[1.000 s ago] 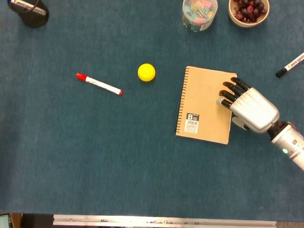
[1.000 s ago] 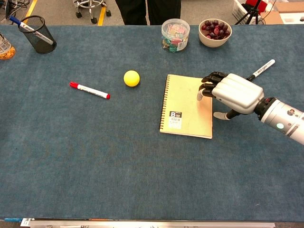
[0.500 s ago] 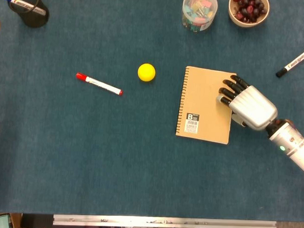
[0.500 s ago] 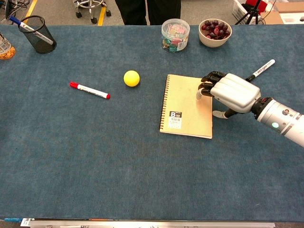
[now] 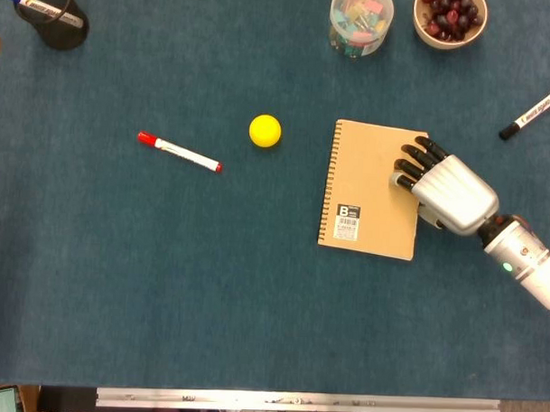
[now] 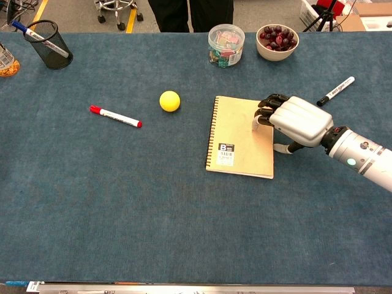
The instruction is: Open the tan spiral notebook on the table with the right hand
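Under the right hand (image 5: 447,191) lies the tan spiral notebook (image 5: 370,189), closed on the blue cloth table (image 5: 164,283). Its curled fingers (image 6: 268,101) rest on the cover's right edge. Behind it sits a bowl of cherries (image 6: 277,40).

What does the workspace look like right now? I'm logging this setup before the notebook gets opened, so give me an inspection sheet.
Surface: blue carpet-like table top, flat.
Job's things: tan spiral notebook closed, spiral on its left edge, lying flat.
Clutter: yellow ball; red-capped marker; black marker; clear jar of clips; bowl of dark fruit; black mesh cup holding a blue-capped marker.
Hands: right hand over the notebook's right edge, fingers curled down at the cover; left hand barely visible at the head view's left border.
Cables: black ones on the floor beyond the table's far-left corner.
Surroundings: chair base and a person's legs beyond the far edge in the chest view.
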`<move>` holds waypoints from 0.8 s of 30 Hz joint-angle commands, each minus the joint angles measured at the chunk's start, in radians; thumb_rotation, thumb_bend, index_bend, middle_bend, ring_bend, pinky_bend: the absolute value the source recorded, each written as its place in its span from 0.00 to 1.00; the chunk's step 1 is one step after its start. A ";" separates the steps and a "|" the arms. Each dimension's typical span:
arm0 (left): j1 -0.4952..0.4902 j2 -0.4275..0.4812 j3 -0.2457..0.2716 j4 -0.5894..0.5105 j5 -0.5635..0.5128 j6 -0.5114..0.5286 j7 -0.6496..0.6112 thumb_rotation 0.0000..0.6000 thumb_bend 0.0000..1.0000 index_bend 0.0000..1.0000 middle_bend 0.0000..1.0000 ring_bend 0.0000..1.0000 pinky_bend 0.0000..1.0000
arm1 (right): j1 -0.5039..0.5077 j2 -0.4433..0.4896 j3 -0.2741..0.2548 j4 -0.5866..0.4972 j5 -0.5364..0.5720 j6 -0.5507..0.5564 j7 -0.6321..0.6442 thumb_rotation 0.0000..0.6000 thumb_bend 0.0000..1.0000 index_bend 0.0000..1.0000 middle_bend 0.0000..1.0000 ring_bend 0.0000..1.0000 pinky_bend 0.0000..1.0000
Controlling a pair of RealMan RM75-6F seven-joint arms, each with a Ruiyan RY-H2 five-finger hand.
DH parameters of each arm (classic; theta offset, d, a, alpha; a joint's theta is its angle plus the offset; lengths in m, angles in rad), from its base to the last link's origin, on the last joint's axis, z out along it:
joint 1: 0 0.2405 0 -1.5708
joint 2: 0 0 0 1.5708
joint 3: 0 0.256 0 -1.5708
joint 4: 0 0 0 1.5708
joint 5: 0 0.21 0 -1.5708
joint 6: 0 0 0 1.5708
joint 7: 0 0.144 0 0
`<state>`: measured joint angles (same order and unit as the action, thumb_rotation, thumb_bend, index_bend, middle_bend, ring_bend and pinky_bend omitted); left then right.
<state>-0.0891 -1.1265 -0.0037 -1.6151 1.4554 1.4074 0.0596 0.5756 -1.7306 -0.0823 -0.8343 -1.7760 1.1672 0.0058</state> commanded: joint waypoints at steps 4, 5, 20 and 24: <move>0.003 0.002 0.000 0.003 -0.002 0.003 -0.004 1.00 0.40 0.16 0.13 0.14 0.20 | 0.009 -0.008 0.000 0.008 0.004 0.005 0.007 1.00 0.22 0.36 0.32 0.17 0.15; 0.003 0.002 0.000 0.003 -0.002 0.003 -0.004 1.00 0.40 0.16 0.13 0.14 0.20 | 0.010 -0.009 0.000 0.009 0.004 0.007 0.009 1.00 0.23 0.36 0.32 0.17 0.15; -0.001 0.004 0.002 0.000 0.002 -0.008 -0.007 1.00 0.40 0.16 0.13 0.14 0.20 | 0.024 -0.052 -0.003 0.062 -0.011 0.080 0.062 1.00 0.32 0.40 0.36 0.22 0.18; -0.001 0.010 0.003 -0.005 0.003 -0.008 -0.016 1.00 0.40 0.16 0.13 0.14 0.20 | 0.024 -0.075 -0.009 0.096 -0.019 0.104 0.079 1.00 0.36 0.47 0.38 0.25 0.19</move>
<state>-0.0903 -1.1173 -0.0013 -1.6193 1.4582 1.3994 0.0449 0.5993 -1.7986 -0.0885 -0.7474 -1.7912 1.2632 0.0780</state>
